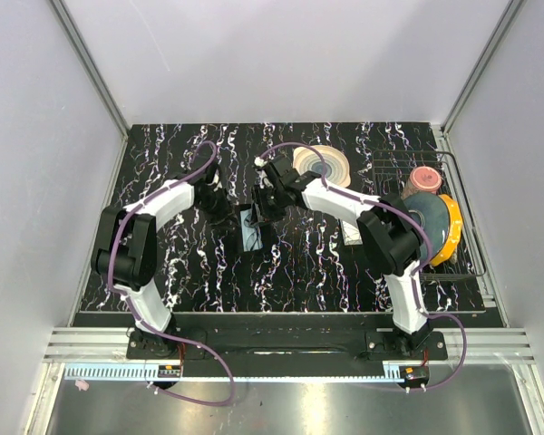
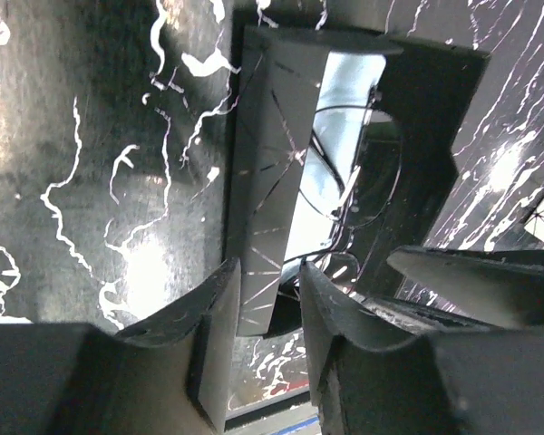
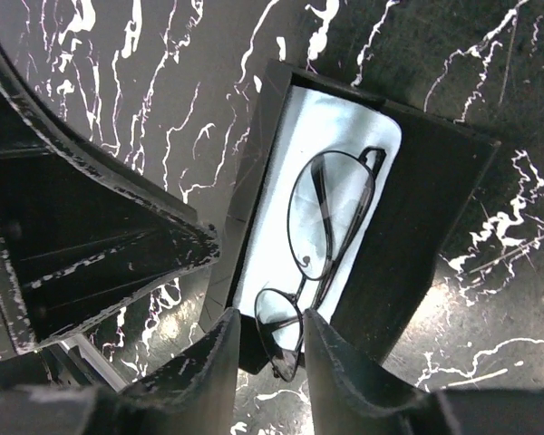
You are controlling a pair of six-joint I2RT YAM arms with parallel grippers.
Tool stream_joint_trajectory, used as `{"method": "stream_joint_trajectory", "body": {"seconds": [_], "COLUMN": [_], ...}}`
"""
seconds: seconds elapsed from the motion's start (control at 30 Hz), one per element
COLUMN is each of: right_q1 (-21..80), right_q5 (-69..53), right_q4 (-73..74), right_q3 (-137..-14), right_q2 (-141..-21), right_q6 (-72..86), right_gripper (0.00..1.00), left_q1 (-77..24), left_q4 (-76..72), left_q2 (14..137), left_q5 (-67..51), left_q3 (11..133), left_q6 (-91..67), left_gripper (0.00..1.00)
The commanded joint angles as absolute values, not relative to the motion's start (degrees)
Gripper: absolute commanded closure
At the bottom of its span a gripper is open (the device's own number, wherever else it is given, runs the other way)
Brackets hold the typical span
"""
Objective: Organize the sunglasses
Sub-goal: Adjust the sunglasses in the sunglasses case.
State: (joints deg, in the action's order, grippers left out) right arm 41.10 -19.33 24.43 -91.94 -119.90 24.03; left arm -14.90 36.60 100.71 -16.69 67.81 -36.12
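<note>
A black table veined with white (image 1: 181, 272) is seen from above, closed in by pale walls. At its middle a black case (image 1: 254, 234) lies open. Both arms are bent in over it, the left gripper (image 1: 228, 210) at its left side and the right gripper (image 1: 267, 207) at its far end. A wire rack (image 1: 390, 168) with plates is set at the right.

From the left wrist, the case's grey side wall (image 2: 272, 163) is seen running down between the two fingers (image 2: 213, 335). They are set narrowly about its end; whether it is pinched cannot be told.

From the right wrist, the sunglasses (image 3: 322, 217), thin and dark-rimmed, are shown lying inside the case on a pale cloth (image 3: 344, 127). Their nearer lens is straddled by the partly parted jaws. Whether it is gripped cannot be told.
</note>
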Motion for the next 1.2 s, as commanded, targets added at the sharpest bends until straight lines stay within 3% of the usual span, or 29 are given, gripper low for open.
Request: {"method": "stream_joint_trajectory", "body": {"seconds": [0.0,0.6,0.8,0.97,1.17], "right_q1": [41.0,41.0,41.0,41.0,40.8], "right_q5": [-21.4,-16.9,-19.4,-19.9,-22.8], "right_q4": [24.9,29.8,28.0,26.4,21.1], "right_q3": [-95.7,-98.1,-97.6,-96.8,-93.6], "right_q2": [-120.7,-124.0,-125.4,-125.2,-123.7], "right_q6": [23.7,21.4,22.1,23.4,25.0], "right_gripper": [0.63,0.66,0.76,0.96,1.0], "left_q1": [-14.3,-14.2,-14.3,-14.3,-14.3], "left_q4": [32.3,32.3,32.3,32.3,32.1], "left_q2": [102.8,106.3,106.7,107.0,107.1], "left_q5": [-19.7,-19.2,-19.6,-19.6,-19.8], "left_q3": [68.3,69.1,69.3,69.2,68.6], "left_q6": [-35.6,-34.1,-34.0,-33.8,-33.7], "left_gripper": [0.66,0.72,0.75,0.76,0.78]}}
